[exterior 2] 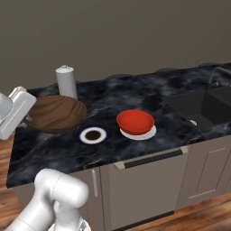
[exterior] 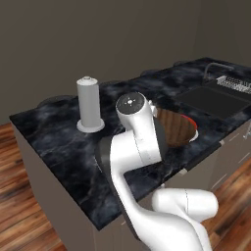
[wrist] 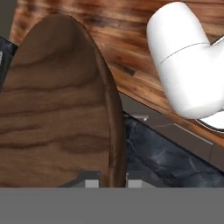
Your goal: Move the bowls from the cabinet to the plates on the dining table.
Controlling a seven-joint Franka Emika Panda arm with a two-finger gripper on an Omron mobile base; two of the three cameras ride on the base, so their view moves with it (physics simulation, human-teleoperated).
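The gripper (wrist: 107,181) is closed on the rim of the wooden bowl (exterior 2: 56,113); in the hand view its two small finger tips (wrist: 92,183) sit on either side of the brown rim at the bottom, and the bowl's wood-grain side covers the left half of that view. In the right base view the wooden bowl hangs above the left part of the table (exterior 2: 135,94), next to the white hand at the left edge, and a round plate with a pale ring lies on the marble in front of it, to the right. It is not on a plate.

The red bowl (exterior 2: 135,122) sits on a white plate (exterior 2: 144,134) near the front edge of the table, to the right of the other plate. A tall white cylinder (exterior 2: 66,81) on a round base stands behind the wooden bowl.

The table top is black marble with pale veins, and its sides are taupe with panel doors and a horizontal handle. A dark sink (exterior 2: 203,106) is set in the top at the right. The floor (exterior: 19,186) is reddish-brown wood and the wall (exterior 2: 113,36) behind is plain grey-brown.
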